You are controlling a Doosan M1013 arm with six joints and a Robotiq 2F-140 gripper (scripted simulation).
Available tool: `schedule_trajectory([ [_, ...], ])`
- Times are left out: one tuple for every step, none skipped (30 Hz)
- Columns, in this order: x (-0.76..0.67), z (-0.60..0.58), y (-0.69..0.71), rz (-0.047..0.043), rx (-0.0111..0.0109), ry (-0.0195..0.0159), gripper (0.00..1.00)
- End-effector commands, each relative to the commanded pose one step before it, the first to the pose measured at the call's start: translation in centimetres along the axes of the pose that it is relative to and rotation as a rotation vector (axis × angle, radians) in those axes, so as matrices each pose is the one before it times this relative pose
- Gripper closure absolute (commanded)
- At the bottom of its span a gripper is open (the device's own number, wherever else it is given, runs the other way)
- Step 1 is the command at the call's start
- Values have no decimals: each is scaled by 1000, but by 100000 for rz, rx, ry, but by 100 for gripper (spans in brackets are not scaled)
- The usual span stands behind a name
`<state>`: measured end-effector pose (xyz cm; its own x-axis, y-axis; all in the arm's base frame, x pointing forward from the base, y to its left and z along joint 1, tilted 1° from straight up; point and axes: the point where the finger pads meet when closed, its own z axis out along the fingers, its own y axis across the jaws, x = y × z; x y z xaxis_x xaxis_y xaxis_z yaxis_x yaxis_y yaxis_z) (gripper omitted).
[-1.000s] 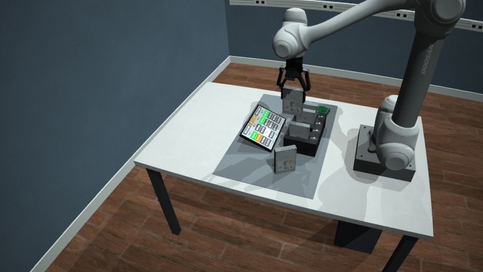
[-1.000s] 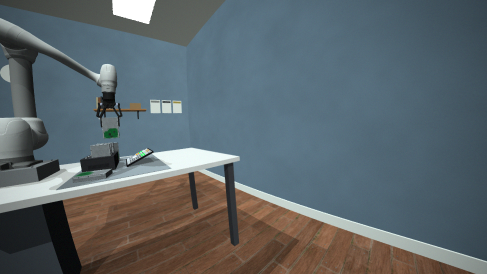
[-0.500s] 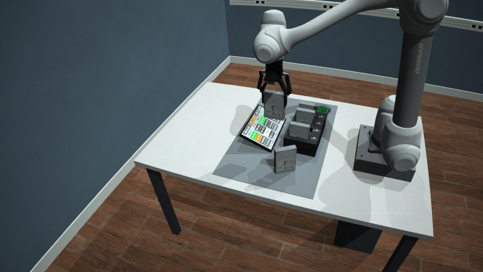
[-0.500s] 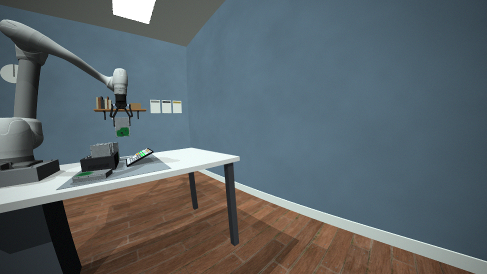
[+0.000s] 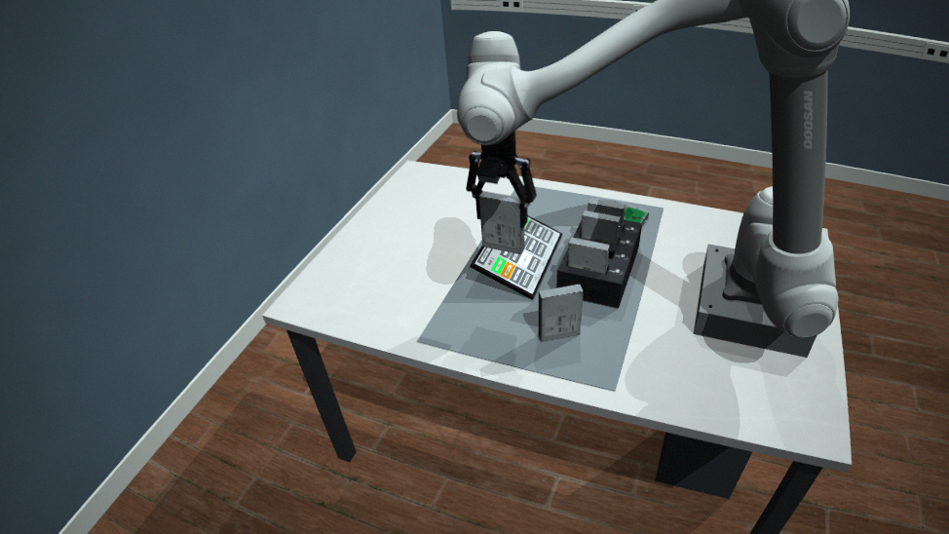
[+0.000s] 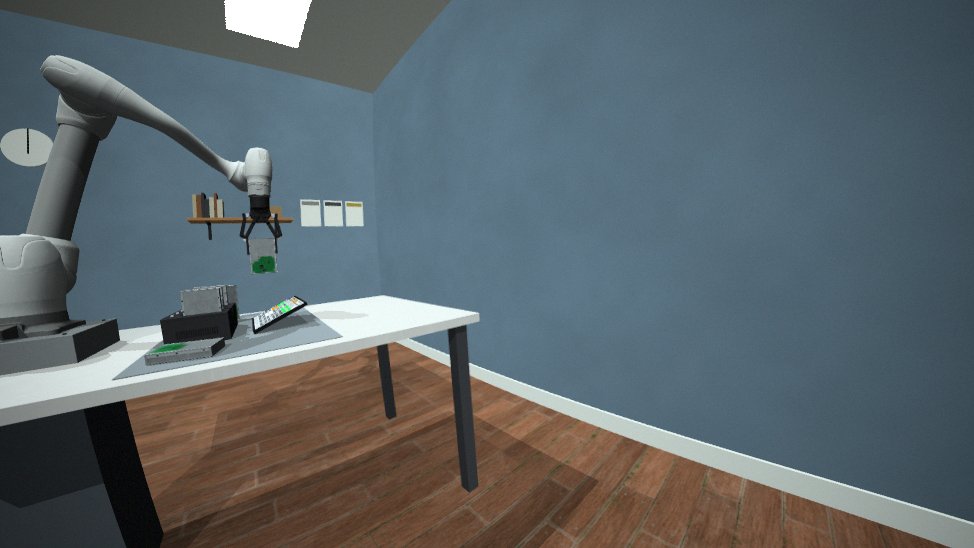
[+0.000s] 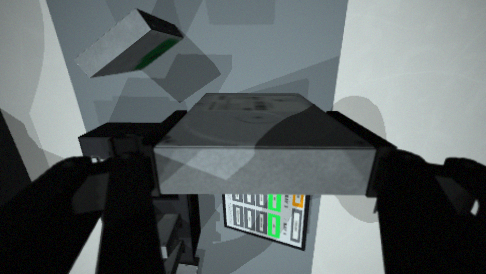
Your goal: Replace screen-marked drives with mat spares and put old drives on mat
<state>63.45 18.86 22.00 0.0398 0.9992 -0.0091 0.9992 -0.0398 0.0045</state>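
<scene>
Clamping one drive (image 5: 502,229) (image 6: 262,253) (image 7: 265,170) upright between both fingers of the hand (image 5: 502,213) (image 6: 262,245) (image 7: 256,128), holding it in the air above the desk (image 5: 371,265) (image 6: 408,314) (image 7: 415,50), apart from the dock (image 5: 587,286) (image 6: 197,327) (image 7: 120,131). Showing green circuitry on its lower half in the exterior view, but hiding that side in the top view, and leaving the connector too small to make out. Blocking part of the tilted screen (image 5: 530,265) (image 6: 281,316) (image 7: 265,220) from above and more of it in the wrist view, leaving its lettering too small to read. Counting three drives (image 5: 588,255) (image 6: 202,299) (image 7: 170,232) upright in the dock, overlapping one another and partly hiding the farthest in the top view. Counting two more outside it on the mat (image 5: 464,331) (image 6: 313,330) (image 7: 280,45): seeing one standing drive (image 5: 560,315) (image 7: 125,47), and one flat drive (image 5: 634,214) (image 6: 185,351) beside the dock, mostly concealed by it from above. Making six altogether, with the held one. Cutting off the single arm (image 5: 796,159) (image 6: 61,184) at the top view's upper edge. Farther out, showing three sheets (image 6: 333,213) on the wall, one shelf (image 6: 239,220) partly covered by the hand, and one clock (image 6: 27,146) cropped at the left.
</scene>
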Motion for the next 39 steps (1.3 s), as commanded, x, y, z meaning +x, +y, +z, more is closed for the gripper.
schedule_trajectory([
  [1690, 120, 1021, 25, -95, 48, 90],
  [459, 62, 245, 0, 0, -1, 90],
  [427, 60, 223, 0, 0, -1, 90],
  [393, 56, 202, 0, 0, -1, 90],
  [359, 53, 181, 0, 0, -1, 90],
  [324, 48, 160, 0, 0, 0, 90],
  [289, 44, 141, 0, 0, 0, 90],
  [254, 39, 122, 0, 0, 0, 90],
  [220, 34, 104, 0, 0, 0, 90],
  [186, 29, 88, 0, 0, 0, 90],
  [155, 25, 72, 0, 0, 0, 90],
  [125, 20, 58, 0, 0, 0, 90],
  [0, 0, 0, 0, 0, 0, 90],
  [0, 0, 0, 0, 0, 0, 90],
  [97, 16, 45, 0, 0, 0, 90],
  [72, 12, 33, 0, 0, 0, 90],
  [50, 8, 23, 0, 0, 0, 90],
  [31, 5, 14, 0, 0, 0, 90],
  [16, 3, 7, 0, 0, 0, 90],
  [6, 1, 3, 0, 0, 0, 90],
  [1, 0, 0, 0, 0, 0, 90],
  [0, 0, 0, 0, 0, 0, 90],
  [0, 1, 0, 0, 0, 0, 90],
  [0, 4, 0, 0, 0, 0, 90],
  [0, 7, 0, 0, 0, 0, 90],
  [0, 12, 0, 0, 0, 0, 90],
  [0, 17, 0, 0, 0, 0, 90],
  [0, 24, 0, 0, 0, 0, 90],
  [0, 31, 0, 0, 0, 0, 90],
  [0, 0, 0, 0, 0, 0, 90],
  [0, 0, 0, 0, 0, 0, 90],
  [0, 38, 0, 0, 0, 0, 90],
  [0, 47, 0, 0, 0, 0, 90],
  [0, 56, 0, 0, 0, 0, 90],
  [0, 65, 0, 0, 0, 0, 90],
  [0, 75, 0, 0, 0, 0, 90],
  [0, 85, 0, 0, 0, 0, 90],
  [0, 96, 0, 0, 0, 0, 90],
  [0, 106, 0, 0, 0, 0, 90],
])
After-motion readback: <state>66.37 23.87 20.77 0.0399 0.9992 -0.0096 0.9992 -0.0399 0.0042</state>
